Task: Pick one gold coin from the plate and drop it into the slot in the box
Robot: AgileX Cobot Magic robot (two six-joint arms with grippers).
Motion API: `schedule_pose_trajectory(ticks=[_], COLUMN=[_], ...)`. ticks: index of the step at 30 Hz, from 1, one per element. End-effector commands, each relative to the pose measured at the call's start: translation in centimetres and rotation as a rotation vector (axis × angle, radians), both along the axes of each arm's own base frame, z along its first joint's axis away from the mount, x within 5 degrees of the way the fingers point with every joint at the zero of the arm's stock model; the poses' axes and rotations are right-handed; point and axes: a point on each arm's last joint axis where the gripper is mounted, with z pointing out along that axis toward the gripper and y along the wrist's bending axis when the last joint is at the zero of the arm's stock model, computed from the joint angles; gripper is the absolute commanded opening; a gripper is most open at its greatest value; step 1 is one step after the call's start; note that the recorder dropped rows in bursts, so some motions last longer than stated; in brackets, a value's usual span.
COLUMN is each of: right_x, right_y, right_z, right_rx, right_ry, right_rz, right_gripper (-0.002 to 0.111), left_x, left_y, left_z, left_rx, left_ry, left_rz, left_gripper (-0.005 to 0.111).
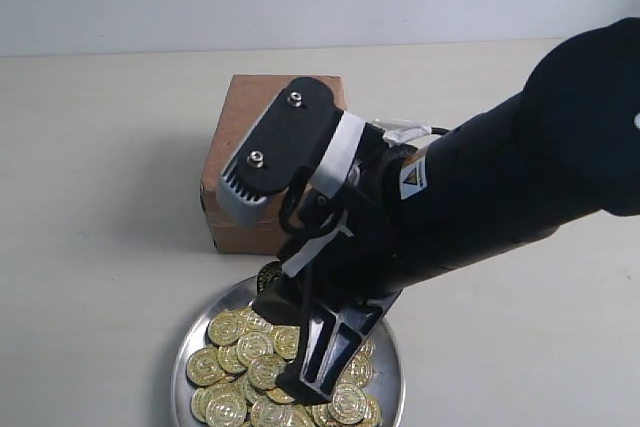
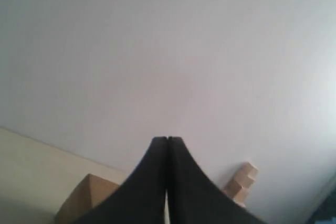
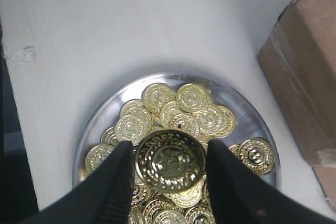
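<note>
On my left arm, the left gripper (image 2: 167, 141) is closed, fingertips pressed together, seen only in the left wrist view against a blank pale wall (image 2: 157, 51). Exterior view, left of centre: the box (image 1: 245, 162), brown cardboard, stands on the pale table (image 1: 90, 197), its near side just behind the far rim of the plate (image 1: 183, 362). The slot is not visible from here; my arm covers part of the box top. Lower centre of the frame: the plate holds a heap of gold coins (image 1: 240, 352). My right gripper (image 1: 318, 377) reaches down over the plate, its arm coming in from the right edge of the frame. Right wrist view: jaws spread partway and clamped on the edges of one gold coin (image 3: 169, 160), its face toward the camera, over the heap.
</note>
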Motion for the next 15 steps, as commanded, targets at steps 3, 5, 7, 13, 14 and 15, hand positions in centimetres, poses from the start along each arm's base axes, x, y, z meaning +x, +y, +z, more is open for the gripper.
schedule_pose_trajectory(ticks=[3,5,7,13,14,15], right_x=[-0.3,-0.4,-0.5,-0.7,-0.7,-0.7], right_y=[-0.3,-0.4,-0.5,-0.7,-0.7,-0.7], right_z=[1.3,1.6,2.0,2.4,2.4,2.4], right_rx=[0.025,0.032,0.041,0.044,0.042,0.038], right_ry=[-0.053,-0.063,-0.072,-0.096,-0.097,-0.099], right_rz=[0.026,0.028,0.028,0.042,0.043,0.046], right_gripper=[0.027,0.027,0.027,0.027,0.027,0.027], left_x=[2.9,3.9,5.1,7.8,7.9,8.1], left_y=[-3.2,-4.1,-4.9,-6.8,-7.0,-7.2], left_z=[1.9,2.1,2.0,1.1,1.1,1.1], left_rx=[0.138,0.16,0.164,0.145,0.149,0.159], left_ry=[0.004,0.031,0.078,0.19,0.19,0.197], left_rz=[-0.27,-0.353,-0.431,-0.624,-0.654,-0.686], left_gripper=[0.0,0.0,0.0,0.0,0.0,0.0])
